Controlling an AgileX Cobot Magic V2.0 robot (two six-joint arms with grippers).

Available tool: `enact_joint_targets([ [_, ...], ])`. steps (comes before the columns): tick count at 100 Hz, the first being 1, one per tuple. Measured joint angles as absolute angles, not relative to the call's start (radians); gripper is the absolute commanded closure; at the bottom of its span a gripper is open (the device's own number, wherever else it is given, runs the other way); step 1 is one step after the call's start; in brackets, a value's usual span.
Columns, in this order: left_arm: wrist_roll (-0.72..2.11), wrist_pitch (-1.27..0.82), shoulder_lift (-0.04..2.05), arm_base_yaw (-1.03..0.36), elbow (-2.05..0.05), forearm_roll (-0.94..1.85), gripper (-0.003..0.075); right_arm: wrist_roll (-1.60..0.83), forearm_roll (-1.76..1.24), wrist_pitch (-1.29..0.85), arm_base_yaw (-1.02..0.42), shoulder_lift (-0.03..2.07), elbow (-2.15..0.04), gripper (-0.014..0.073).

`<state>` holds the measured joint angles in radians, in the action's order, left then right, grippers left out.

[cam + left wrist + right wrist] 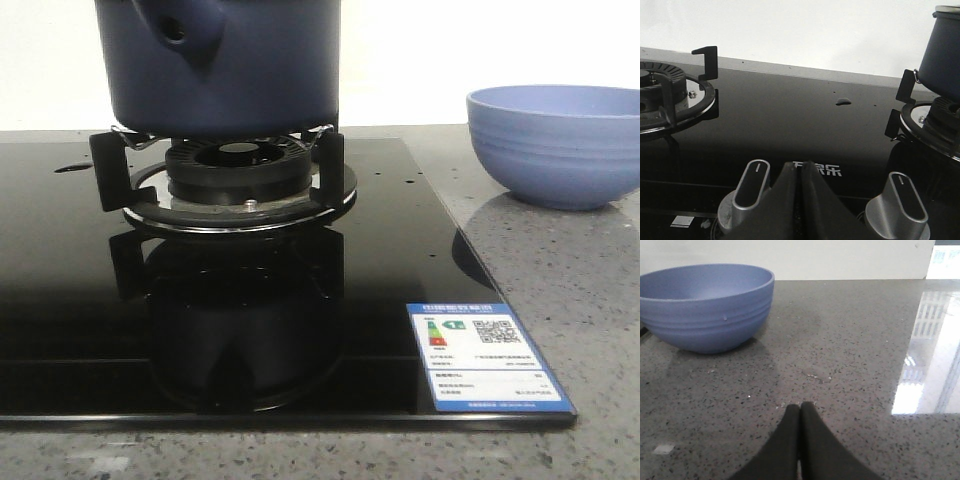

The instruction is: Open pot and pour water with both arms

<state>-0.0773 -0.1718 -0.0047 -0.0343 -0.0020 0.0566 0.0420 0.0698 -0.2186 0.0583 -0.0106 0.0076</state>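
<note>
Front view shows the pot [225, 65] sitting on the black prongs of a burner [238, 175] at the back of a glossy black stove top [80, 290]; its stub [180, 30] juts toward the camera, and its top runs out of the picture, so whether a lid is on it cannot be told from here; the stove top's right edge cuts diagonally toward the front, where a blue and white label [487, 357] lies at the corner; right of that edge the speckled grey surface [560, 300] lies bare up to a light blue bowl [556, 145], which stands well apart from the pot, its right side cut by the frame.

Left wrist view has the left hand [800, 172] low over the front of the stove, its two dark fingers pressed together with nothing between them; a silver knob [751, 187] sits just beside it on one side and a second knob [901, 202] near it on the other; the pot [942, 52] stands at the edge of this view on its burner, another burner [670, 97] at the opposite edge, and between them a wide stretch of black glass bears only a small droplet [843, 102].

Right wrist view has the right hand [800, 410] closed as well, fingertips touching and holding nothing, low over the grey surface [850, 370]; the bowl [705, 305] stands ahead and to one side, apart from the fingers; beyond it the stone runs bare to the wall.
</note>
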Motion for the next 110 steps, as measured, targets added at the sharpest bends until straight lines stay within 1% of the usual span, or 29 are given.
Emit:
enact_joint_targets([
  [110, -0.077, -0.168, -0.005, -0.034, -0.002, 0.015, 0.0741, 0.042, 0.085, -0.206, 0.058, -0.011, 0.008, 0.0655],
])
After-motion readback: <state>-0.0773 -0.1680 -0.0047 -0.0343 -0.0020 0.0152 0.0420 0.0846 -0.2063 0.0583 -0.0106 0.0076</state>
